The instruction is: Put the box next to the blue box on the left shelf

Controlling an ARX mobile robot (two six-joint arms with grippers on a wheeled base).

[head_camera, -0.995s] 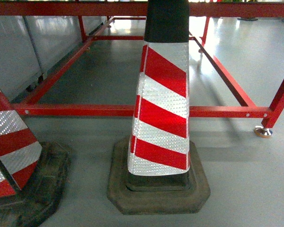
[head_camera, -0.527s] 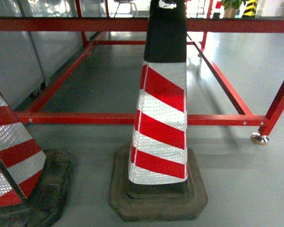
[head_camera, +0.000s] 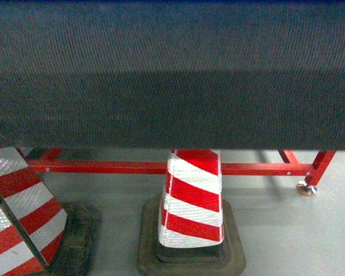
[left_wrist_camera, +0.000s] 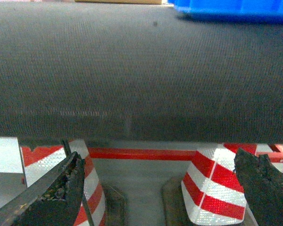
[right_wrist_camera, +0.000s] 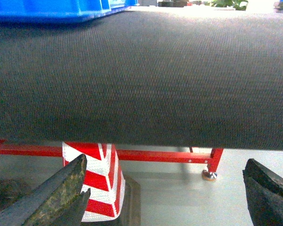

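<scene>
Box [left_wrist_camera: 236, 9] far across dark mat [head_camera: 172, 75]. Left gripper [left_wrist_camera: 160, 188] and right gripper [right_wrist_camera: 165, 188] wide open, empty. Reach both over mat, grab rim evenly.

Dark table top [head_camera: 172, 75]: matt, finely woven texture, cloth-like or textured mat. Frame [head_camera: 132, 168] under it: red painted metal, slight sheen. Cones [head_camera: 192, 201]: red-white reflective sheeting, glittery; bases dull, rough black rubber. Floor [head_camera: 293, 236]: smooth grey, semi-gloss. Box [right_wrist_camera: 42, 10], upper left of right wrist view: glossy blue plastic. Fingers [right_wrist_camera: 52, 197]: dark, rough, worn.
</scene>
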